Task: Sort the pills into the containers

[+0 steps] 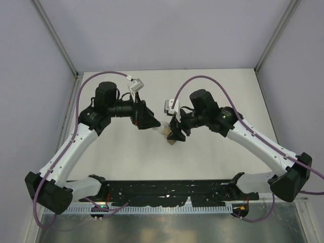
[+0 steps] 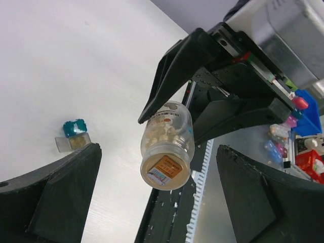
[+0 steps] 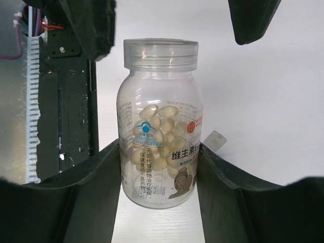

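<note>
Straddling bottle (image 2: 169, 132) w/ gaps, L pincer (image 2: 158, 148)

Left end effector (image 2: 158, 149) wide, right (image 3: 158, 152) clamped

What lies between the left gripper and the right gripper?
The clear pill bottle, held in the right gripper; the left wrist view shows it.
</note>
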Tool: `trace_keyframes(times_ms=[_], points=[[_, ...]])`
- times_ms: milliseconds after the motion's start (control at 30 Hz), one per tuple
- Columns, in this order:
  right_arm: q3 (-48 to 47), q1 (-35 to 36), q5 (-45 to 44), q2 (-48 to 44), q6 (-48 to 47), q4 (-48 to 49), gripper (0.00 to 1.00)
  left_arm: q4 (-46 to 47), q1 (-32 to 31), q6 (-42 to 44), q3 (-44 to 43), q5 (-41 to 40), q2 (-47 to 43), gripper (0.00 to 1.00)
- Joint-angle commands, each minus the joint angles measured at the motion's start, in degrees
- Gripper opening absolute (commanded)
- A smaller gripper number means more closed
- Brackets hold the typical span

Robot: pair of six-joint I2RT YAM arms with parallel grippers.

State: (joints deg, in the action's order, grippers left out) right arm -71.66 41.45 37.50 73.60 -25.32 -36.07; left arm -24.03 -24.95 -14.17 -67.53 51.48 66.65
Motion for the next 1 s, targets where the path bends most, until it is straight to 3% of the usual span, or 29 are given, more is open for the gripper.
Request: trace_keyframes(times_ms=[0,333,667,967], points=[[0.7,1.3,-8.0,-3.3,0.1,5.2,0.06,3.7,1.2,-9.3,-1.9,-0.5,1.5,0.99],[2.0,3.5,-18.1,-4.6,-0.3,8.0,0.06,6.1,3.8,-18.0,-4.0,2.5,5.9,1.00],[2.0,5.2,-22.9,-4.5,-1.4,8.7,0.06,8.6,3.9,-22.3,-3.3,4.2,8.0,1.00],[1.8,5.2,-23.2,-4.1,-1.4,8.8,0.06,9.1,3.9,-20.7,-0.9,4.0,7.5,0.83]])
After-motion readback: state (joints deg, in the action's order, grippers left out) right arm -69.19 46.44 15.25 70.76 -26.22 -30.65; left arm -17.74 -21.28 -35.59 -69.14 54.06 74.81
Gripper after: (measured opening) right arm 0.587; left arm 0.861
